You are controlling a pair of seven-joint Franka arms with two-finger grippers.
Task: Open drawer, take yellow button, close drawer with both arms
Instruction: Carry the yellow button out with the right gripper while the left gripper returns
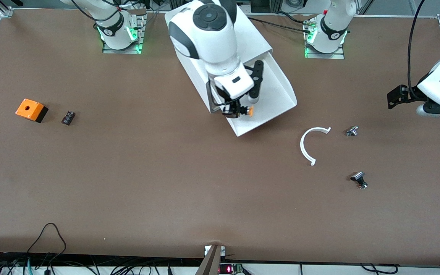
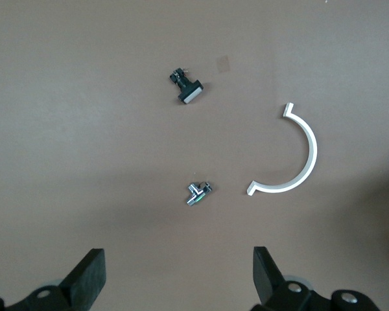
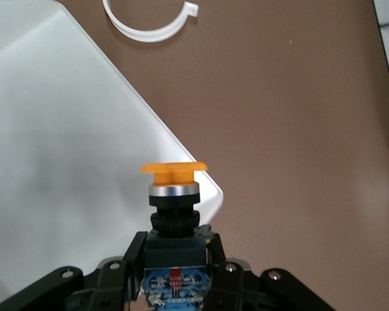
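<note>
My right gripper [image 1: 238, 110] is clamped on the button [image 3: 173, 188], orange cap outward, above the pulled-out drawer [image 1: 277, 91] near its front corner. My left gripper [image 2: 175, 285] waits with fingers wide over bare table, near a white half-ring [image 1: 308, 144] and two small metal parts.

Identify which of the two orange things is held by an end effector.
The button, clamped in the right end effector over the open drawer. The orange cube sits untouched on the table.

Orange-capped black button [image 3: 174, 201], white drawer [image 1: 277, 91], brown table [image 1: 166, 183].
</note>
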